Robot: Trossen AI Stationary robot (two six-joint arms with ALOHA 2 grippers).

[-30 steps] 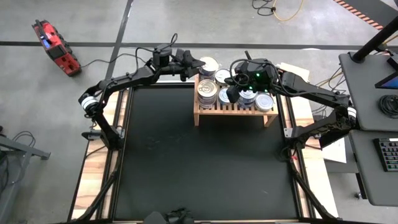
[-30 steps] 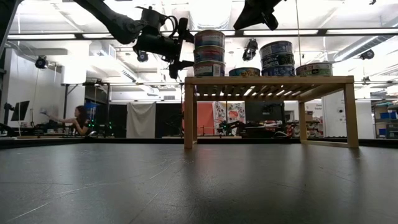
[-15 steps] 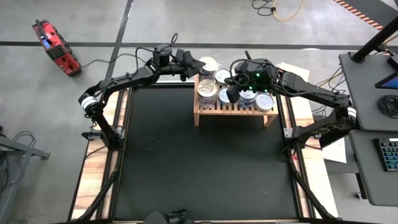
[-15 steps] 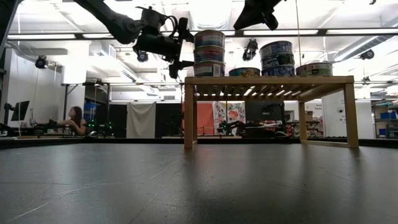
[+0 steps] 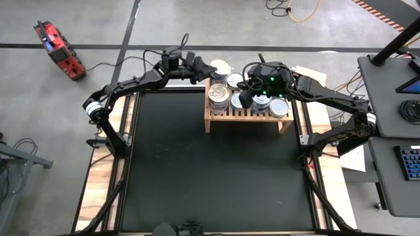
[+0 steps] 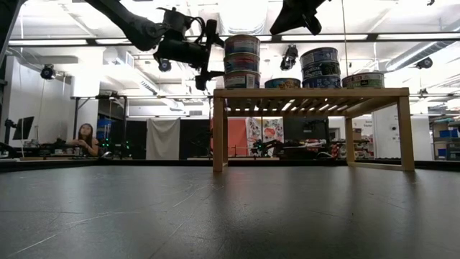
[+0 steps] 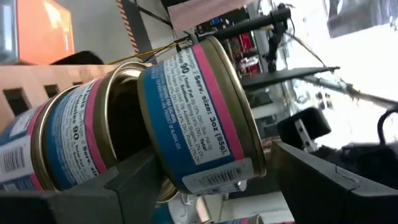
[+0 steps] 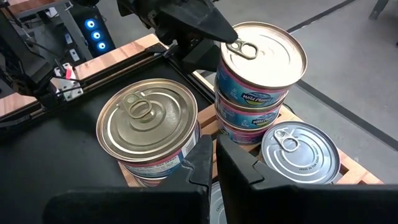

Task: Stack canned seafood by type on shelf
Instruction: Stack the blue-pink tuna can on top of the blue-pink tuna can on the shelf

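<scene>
The light-wood shelf (image 5: 246, 118) (image 6: 309, 92) stands at the far edge of the black mat and carries canned seafood. A stack of three blue-and-pink tins (image 5: 221, 67) (image 6: 242, 61) (image 8: 258, 74) is at its far left corner. A gold-lidded stack (image 5: 218, 97) (image 8: 148, 121) stands nearer, with more tins (image 6: 320, 68) to the right. My left gripper (image 5: 205, 67) (image 6: 210, 52) is open and level beside the three-tin stack, one finger higher than the other, and the top tin (image 7: 199, 112) shows between them. My right gripper (image 5: 245, 99) (image 8: 214, 149) hovers shut above the shelf's middle. My left gripper comes level from the table's left at the top tin of the far-left stack. Its upper finger (image 8: 202, 25) reaches the tin's rim (image 8: 229, 38). Whether it touches the tin I cannot tell. The tin sits tilted on the stack.
The black mat (image 5: 210, 164) spreads toward the near edge in front of the shelf. A red tool (image 5: 59, 47) lies on the floor at the far left, and a desk with a keyboard (image 5: 410, 160) stands to the right. A person (image 6: 83, 137) sits far behind the table.
My left gripper has kept still beside the stack. The tins have kept still.
</scene>
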